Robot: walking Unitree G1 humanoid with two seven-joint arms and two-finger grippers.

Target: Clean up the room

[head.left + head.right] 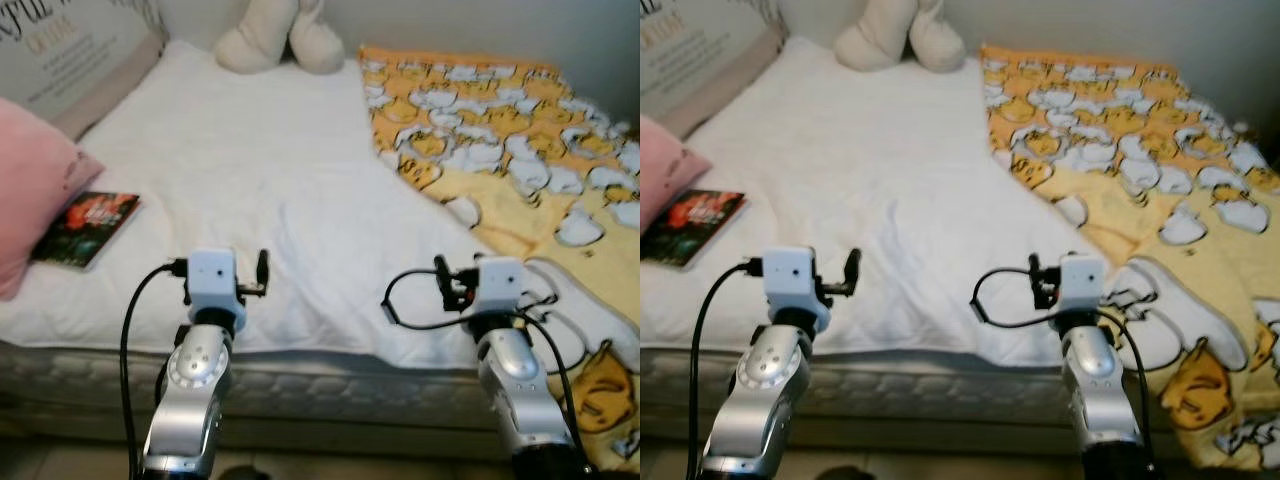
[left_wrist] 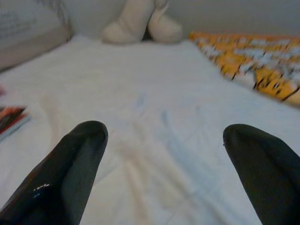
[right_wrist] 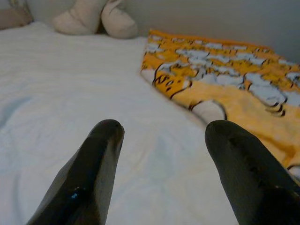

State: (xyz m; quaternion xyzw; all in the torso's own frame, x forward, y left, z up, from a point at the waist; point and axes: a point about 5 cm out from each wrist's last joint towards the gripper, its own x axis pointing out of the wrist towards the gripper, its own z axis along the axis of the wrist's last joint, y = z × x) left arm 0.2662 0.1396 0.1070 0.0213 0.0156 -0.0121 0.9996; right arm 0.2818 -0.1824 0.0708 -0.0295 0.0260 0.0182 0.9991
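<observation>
While both arms hang over the near edge of the bed (image 1: 250, 170), the left gripper (image 2: 164, 140) and right gripper (image 3: 161, 136) are spread wide, holding nothing; the yellow blanket (image 1: 500, 130) lies crumpled far right, the book (image 1: 88, 228) far left

We see a white sheet (image 1: 300, 200) spread and lightly wrinkled over the bed, a grey quilted mattress edge (image 1: 330, 385) below it, a beige lettered cushion (image 1: 70, 55) at our far left, a pale wall (image 1: 500, 25) behind

Plush toy (image 1: 280, 35) and pink pillow (image 1: 35, 195), both cropped by frame edges.
</observation>
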